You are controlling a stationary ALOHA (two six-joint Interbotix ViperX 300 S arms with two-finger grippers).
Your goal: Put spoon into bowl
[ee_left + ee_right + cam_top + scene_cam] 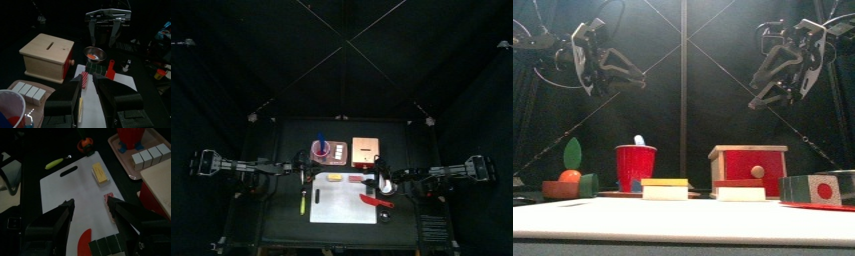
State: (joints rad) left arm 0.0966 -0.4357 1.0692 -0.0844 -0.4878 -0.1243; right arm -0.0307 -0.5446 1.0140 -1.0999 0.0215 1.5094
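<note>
The spoon (303, 203), thin and yellow-green, lies flat on the table just off the left edge of a white mat (345, 198). The bowl (321, 151) stands behind the mat at the back left, pinkish with a pale rim and blue inside; from the front the bowl (636, 165) looks like a red cup. My left gripper (298, 172) hangs part open near the mat's back left corner. Over the mat's right side my right gripper (90, 223) is open and empty.
A copper-tan tray (369, 150) with a wooden box (750, 168) stands right of the bowl. A yellow block (99, 172) and a red curved item (85, 240) lie on the mat. A green and orange toy (571, 170) sits at the far left.
</note>
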